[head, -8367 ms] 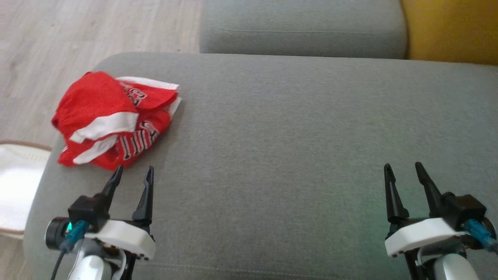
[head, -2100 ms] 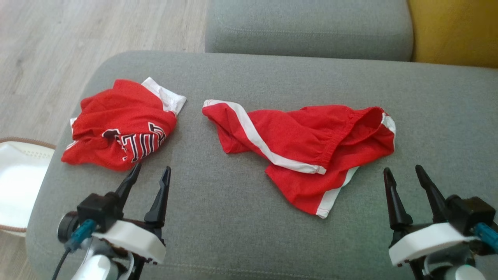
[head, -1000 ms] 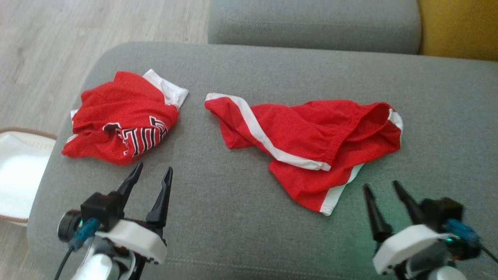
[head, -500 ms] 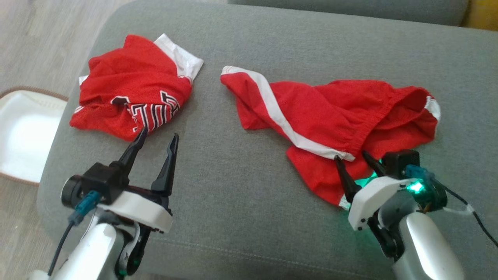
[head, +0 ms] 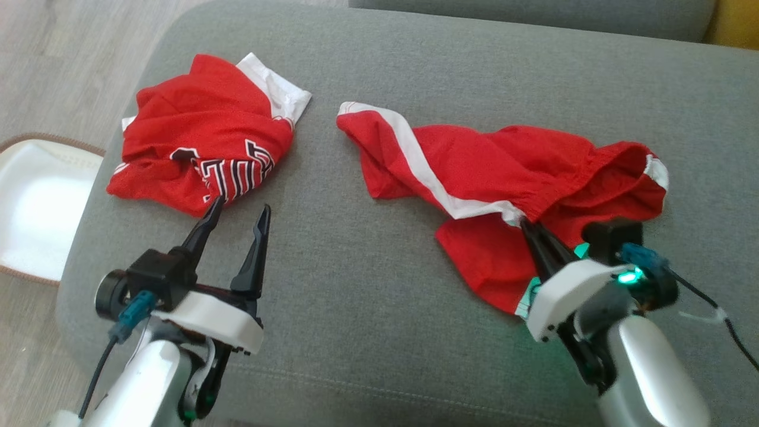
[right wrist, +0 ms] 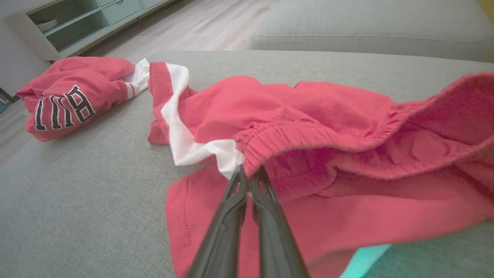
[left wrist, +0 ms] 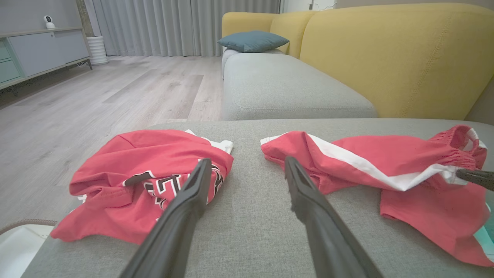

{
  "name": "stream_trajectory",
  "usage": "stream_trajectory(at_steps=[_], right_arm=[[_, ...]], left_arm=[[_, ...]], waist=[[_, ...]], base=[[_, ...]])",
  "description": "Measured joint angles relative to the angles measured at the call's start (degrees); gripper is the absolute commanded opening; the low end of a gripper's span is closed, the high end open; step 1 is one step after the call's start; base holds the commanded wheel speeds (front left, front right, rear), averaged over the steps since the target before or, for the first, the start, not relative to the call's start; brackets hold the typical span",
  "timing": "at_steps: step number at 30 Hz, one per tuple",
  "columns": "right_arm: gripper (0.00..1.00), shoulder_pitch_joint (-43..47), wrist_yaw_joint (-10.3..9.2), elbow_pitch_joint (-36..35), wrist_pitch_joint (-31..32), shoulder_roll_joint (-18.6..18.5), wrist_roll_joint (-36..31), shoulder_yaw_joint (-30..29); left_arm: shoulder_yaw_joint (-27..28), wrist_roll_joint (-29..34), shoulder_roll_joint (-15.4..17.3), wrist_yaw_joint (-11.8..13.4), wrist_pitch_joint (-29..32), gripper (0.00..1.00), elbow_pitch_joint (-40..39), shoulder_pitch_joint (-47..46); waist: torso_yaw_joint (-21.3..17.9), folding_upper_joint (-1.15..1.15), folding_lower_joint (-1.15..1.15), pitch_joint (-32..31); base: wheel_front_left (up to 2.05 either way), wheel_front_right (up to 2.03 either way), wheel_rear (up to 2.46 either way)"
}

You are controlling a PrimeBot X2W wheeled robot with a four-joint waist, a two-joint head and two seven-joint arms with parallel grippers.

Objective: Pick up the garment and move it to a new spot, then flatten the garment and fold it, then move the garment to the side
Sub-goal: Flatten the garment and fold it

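Flattening seems in hand: at lower right the right pincer (head: 525, 224) is clamped on the waistband (right wrist: 293, 135) of the red shorts (head: 474, 169). The left pincer (head: 241, 206) gapes, holding nothing. Next, draw the waistband taut.

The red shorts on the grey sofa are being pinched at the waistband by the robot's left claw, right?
Not the left: it is the right gripper that pinches the red shorts at the waistband, on the grey sofa. The right wrist view shows it.
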Motion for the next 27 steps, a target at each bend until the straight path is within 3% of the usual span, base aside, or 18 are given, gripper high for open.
stream_trajectory(at_steps=[6,8,14,15,16,17,21,27], right_arm=[[0.0,7.1,0.0,-7.9,5.2,-1.7,-1.6,-4.3],[0.0,10.2,0.0,-11.4,7.1,-2.4,-2.1,-8.2],[0.0,13.3,0.0,-14.8,9.0,-2.9,-2.5,-13.3],[0.29,13.9,0.0,-15.1,9.3,-2.9,-2.5,-14.0],[0.85,14.4,0.0,-15.2,9.5,-2.8,-2.5,-14.5],[1.0,14.7,0.0,-15.2,9.5,-2.7,-2.4,-14.9],[1.0,16.1,0.0,-15.8,8.1,-1.4,-2.2,-16.0],[1.0,20.2,0.0,-21.7,0.5,0.2,-2.7,-17.3]], left_arm=[[0.6,0.3,-0.1,0.1,0.0,1.0,0.0,0.1],[0.8,0.5,-0.1,0.1,0.0,1.0,-0.1,0.1],[1.0,0.5,-0.1,0.1,0.0,1.0,-0.1,0.1],[1.1,0.5,-0.1,0.1,0.0,1.0,-0.1,0.1],[1.1,0.5,-0.1,0.1,0.0,1.0,-0.1,0.1],[1.1,0.5,-0.1,0.1,0.0,1.0,-0.1,0.2],[1.1,0.5,-0.1,0.1,0.0,1.0,-0.1,0.5],[1.1,1.0,0.1,0.9,0.0,1.0,-0.3,1.5]], waist=[[-1.3,0.0,0.0,-0.5],[-1.8,0.0,0.0,-0.6],[-2.3,0.0,0.0,-0.6],[-2.4,0.0,0.0,-0.6],[-2.5,0.0,0.0,-0.6],[-2.6,0.0,0.0,-0.6],[-2.9,0.0,0.0,-1.0],[-3.3,0.0,0.0,-3.0]], base=[[0.0,0.0,0.0],[0.0,0.0,0.0],[0.0,0.0,0.0],[0.0,0.0,0.0],[0.0,0.0,0.0],[0.0,0.0,0.0],[0.0,0.0,0.0],[0.0,0.0,0.0]])
